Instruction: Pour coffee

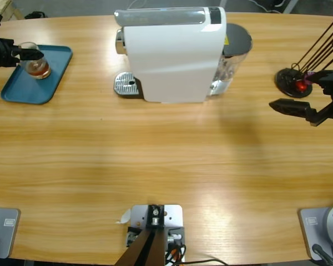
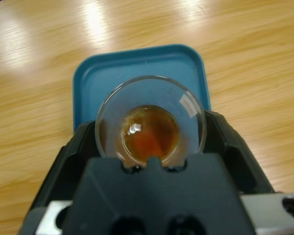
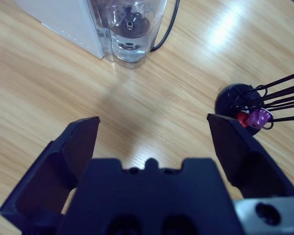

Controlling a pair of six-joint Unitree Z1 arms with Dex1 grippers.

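Amber coffee (image 2: 149,134), round clear glass (image 2: 186,105), left gripper (image 2: 152,147) clamped

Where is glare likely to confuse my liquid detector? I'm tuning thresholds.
Left wrist view: a small bright glint on the coffee, plus broad pale reflections on the table beyond the blue tray. Right wrist view: a bright streak on the wood near the capsule stand. High view: soft sheen on the coffee machine.

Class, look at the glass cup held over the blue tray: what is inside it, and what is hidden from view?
Inside the glass cup lies a shallow pool of amber-brown coffee. The left gripper covers the cup's lower wall, and the cup hides the blue tray beneath it.
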